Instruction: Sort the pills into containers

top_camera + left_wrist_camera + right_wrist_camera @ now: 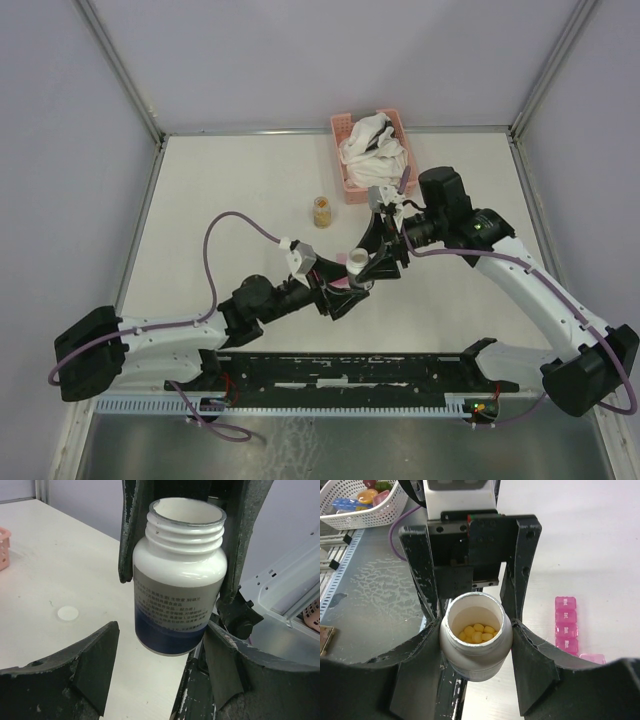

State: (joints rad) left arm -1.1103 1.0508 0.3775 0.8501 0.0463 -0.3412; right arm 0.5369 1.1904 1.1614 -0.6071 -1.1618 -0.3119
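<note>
Right fingers (pixel 420 670) grip the open pill bottle (pixel 476 655), left fingers (pixel 82 655) wide; I'd tip slowly over the pill box (pixel 566 625).

**Three Views, One Bottle**

Looking down from high behind the near edge, taking in the whole bench (pixel 220 190) from afar. Riding the left wrist, looking level past the left hand (pixel 161 630), close on the white bottle (pixel 177 580). Riding the right wrist, peering down past the right hand (pixel 476 630) into its mouth. Sharing that bottle throughout.
</note>
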